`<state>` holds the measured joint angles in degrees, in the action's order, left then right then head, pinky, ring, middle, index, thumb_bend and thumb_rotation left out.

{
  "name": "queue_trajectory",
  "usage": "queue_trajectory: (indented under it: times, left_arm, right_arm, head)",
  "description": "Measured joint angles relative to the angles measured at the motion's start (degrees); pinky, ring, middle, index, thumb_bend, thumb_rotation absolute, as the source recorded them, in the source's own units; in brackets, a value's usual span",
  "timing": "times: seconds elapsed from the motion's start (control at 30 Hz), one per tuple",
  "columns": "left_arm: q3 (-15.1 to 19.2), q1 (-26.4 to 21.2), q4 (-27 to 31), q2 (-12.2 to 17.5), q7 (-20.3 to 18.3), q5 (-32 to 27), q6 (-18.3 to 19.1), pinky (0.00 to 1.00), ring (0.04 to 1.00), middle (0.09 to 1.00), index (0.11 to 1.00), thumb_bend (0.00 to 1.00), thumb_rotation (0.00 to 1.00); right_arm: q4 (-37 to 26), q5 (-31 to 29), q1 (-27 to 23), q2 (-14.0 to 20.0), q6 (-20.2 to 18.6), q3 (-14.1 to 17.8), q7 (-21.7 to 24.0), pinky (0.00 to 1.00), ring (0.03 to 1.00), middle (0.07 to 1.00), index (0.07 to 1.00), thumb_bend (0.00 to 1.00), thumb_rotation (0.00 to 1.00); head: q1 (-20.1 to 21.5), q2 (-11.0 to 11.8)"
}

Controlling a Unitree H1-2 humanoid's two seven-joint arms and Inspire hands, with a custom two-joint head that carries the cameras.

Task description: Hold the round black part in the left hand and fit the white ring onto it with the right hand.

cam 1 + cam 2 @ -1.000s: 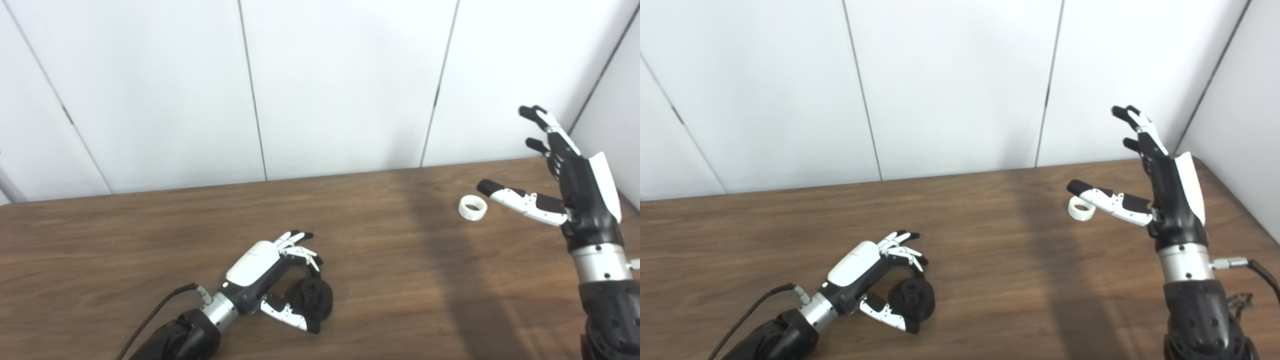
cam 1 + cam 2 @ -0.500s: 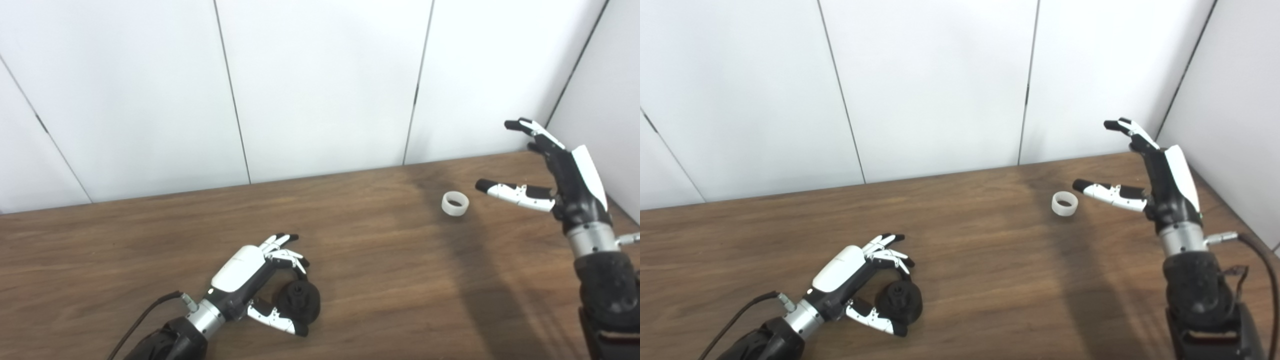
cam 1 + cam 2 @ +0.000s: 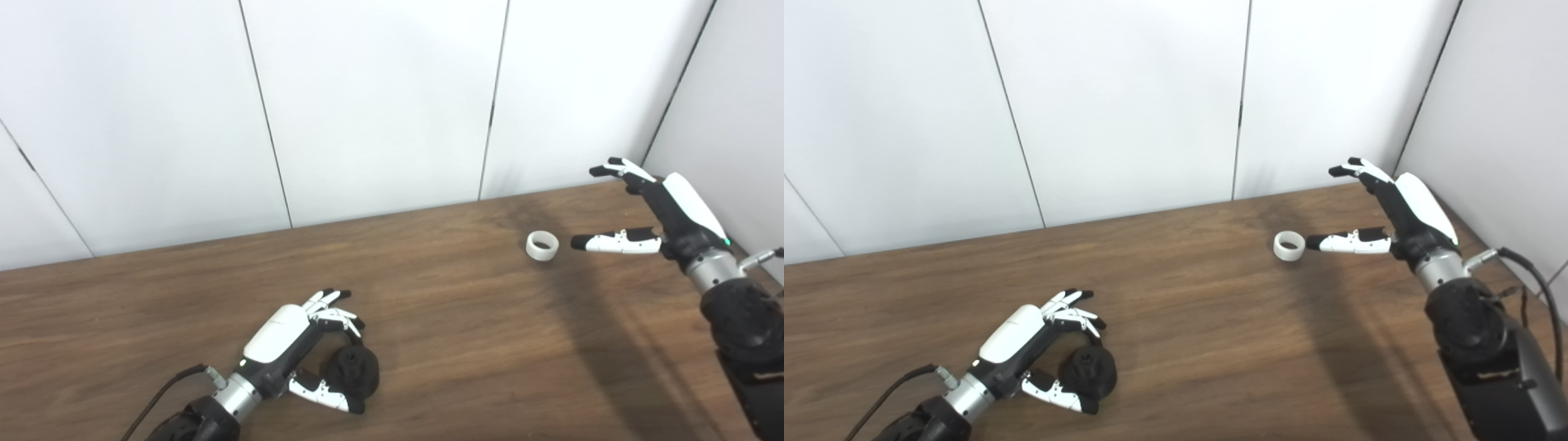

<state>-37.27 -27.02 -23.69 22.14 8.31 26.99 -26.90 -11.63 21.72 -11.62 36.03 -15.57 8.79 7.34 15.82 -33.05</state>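
Wood-grain table (image 3: 429, 343); smooth white ring (image 3: 542, 247); round black part (image 3: 358, 376)

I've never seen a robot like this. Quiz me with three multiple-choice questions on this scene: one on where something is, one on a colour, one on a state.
1. Where does the small white plastic ring lie?
A. on the brown wooden table
B. in the right hand
C. on the black part

2. What colour is the round part by the left hand?
A. white
B. black
C. red

3. How is the right hand?
A. closed on the ring
B. a fist
C. open, fingers apart

Answers: 1 A, it rests on wood just off the thumb tip. 2 B, it is plainly dark. 3 C, it holds nothing.
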Motion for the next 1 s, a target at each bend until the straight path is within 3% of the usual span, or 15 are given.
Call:
queue_trajectory:
  times: [0.13, 0.4, 0.6, 1.0]
  left_arm:
    - [-0.3, -0.2, 0.0, 0.1, 0.0, -0.2, 0.0, 1.0, 0.961, 0.742, 0.481, 0.52, 0.06]
    - [-1.3, -0.6, -0.2, 0.4, 0.7, -0.5, 0.0, 1.0, 0.963, 0.744, 0.481, 0.52, 0.06]
    - [-1.7, -0.8, -0.2, 0.6, 0.9, -0.6, 0.0, 1.0, 0.957, 0.741, 0.481, 0.52, 0.06]
    - [-2.1, -0.8, -0.2, 1.4, 0.7, -2.3, 0.0, 1.0, 0.966, 0.747, 0.482, 0.52, 0.06]
  right_arm:
    - [2.3, 1.5, -0.8, 1.8, 1.0, -3.1, 1.6, 0.87, 1.0, 0.964, 0.808, 0.9, 0.45]
    - [4.4, 4.8, -2.8, 2.9, 0.1, -6.5, 5.0, 0.93, 1.0, 0.975, 0.799, 0.89, 0.35]
    - [6.8, 7.5, -4.6, 3.1, 0.3, -8.1, 5.0, 1.0, 1.0, 0.98, 0.798, 0.91, 0.35]
    - [12.0, 15.9, -7.7, 3.4, 2.1, -12.5, 3.9, 1.0, 1.0, 0.98, 0.787, 0.96, 0.39]
  head:
    - [0.2, 0.3]
    - [1.5, 0.6]
    - [1.8, 0.7]
    - [4.1, 1.6]
